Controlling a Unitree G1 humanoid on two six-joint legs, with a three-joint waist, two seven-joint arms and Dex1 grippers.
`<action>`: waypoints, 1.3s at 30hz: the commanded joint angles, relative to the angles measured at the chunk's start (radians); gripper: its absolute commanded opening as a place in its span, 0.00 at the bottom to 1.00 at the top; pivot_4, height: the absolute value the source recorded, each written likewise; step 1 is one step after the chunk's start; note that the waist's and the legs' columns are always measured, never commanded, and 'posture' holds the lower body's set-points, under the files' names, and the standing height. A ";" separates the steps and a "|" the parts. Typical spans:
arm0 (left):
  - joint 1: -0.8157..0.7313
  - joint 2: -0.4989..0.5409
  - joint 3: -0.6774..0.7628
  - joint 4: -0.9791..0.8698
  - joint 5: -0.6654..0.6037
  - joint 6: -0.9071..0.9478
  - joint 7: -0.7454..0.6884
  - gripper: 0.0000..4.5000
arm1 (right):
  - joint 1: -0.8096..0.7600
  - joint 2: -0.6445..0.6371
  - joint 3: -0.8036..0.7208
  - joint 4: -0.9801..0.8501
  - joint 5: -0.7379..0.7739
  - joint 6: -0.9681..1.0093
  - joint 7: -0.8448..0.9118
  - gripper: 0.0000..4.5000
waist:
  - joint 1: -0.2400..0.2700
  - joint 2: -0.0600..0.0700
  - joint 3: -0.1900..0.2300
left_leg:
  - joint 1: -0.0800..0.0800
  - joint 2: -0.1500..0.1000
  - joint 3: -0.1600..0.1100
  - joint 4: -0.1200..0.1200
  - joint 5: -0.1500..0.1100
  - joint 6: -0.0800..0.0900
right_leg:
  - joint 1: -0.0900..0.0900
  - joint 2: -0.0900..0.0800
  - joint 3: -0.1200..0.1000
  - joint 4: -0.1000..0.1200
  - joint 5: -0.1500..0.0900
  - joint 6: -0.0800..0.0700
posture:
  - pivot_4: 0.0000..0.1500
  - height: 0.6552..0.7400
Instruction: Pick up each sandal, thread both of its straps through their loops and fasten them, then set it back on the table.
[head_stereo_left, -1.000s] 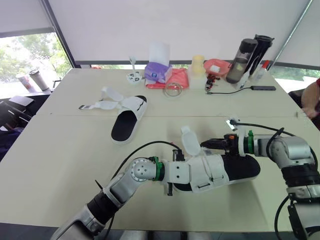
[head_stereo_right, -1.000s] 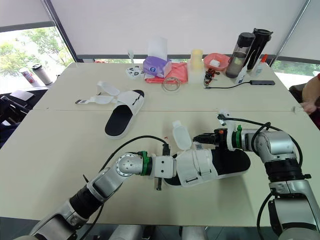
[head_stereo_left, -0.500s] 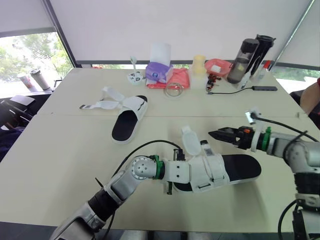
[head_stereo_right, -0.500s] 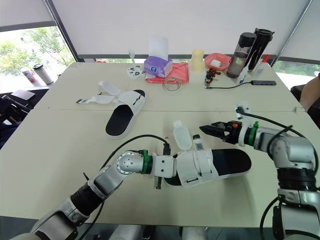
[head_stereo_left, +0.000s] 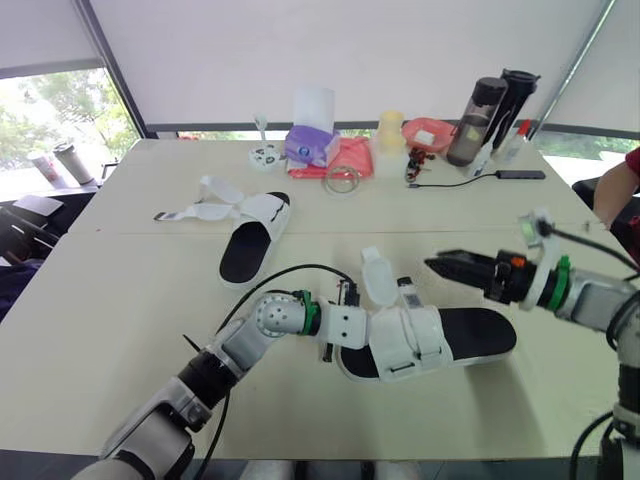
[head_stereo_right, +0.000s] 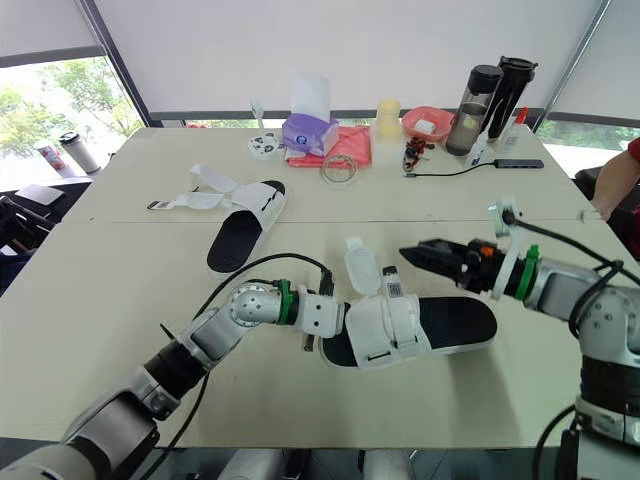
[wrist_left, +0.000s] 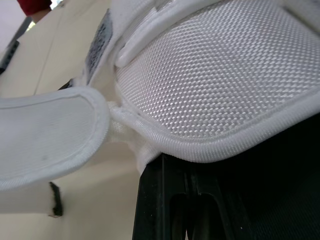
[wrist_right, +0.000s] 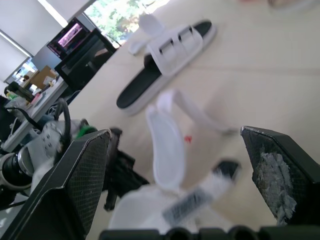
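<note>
Now the right gripper (head_stereo_left: 433, 264) has drawn back off the sandal (head_stereo_left: 480, 335), fingers spread wide and empty.

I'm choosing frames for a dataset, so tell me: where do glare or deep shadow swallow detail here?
Left eye view: the window is glaringly bright; the table is evenly lit, with a soft shadow beside the near sandal. Left wrist view: the strap is well lit, but the space under the sandal's upper is nearly black. Right wrist view: the far sandal is plainly lit.
</note>
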 joint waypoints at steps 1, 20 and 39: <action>-0.014 0.012 0.020 0.103 0.074 -0.015 0.049 0.00 | -0.049 -0.003 0.037 0.033 -0.019 -0.029 0.001 0.99 | 0.004 0.000 0.000 | 0.000 0.000 0.000 0.000 0.000 0.000 | 0.000 0.000 0.000 0.000 0.000 0.000 | 1.00 1.00; 0.171 0.071 0.092 -0.236 -0.117 0.194 -0.134 0.00 | -0.293 0.016 0.232 0.368 -0.111 0.072 0.089 0.99 | 0.001 0.000 0.001 | -0.012 0.000 0.004 -0.002 0.000 0.001 | -0.014 -0.001 0.001 0.000 0.005 0.002 | 1.00 1.00; 0.129 0.039 0.028 -0.179 -0.004 0.190 -0.159 0.00 | -0.446 0.038 0.246 0.520 -0.117 0.288 0.115 0.99 | 0.011 0.000 0.000 | -0.014 -0.002 0.005 0.000 0.000 0.001 | -0.016 -0.002 0.002 0.000 0.006 0.002 | 1.00 1.00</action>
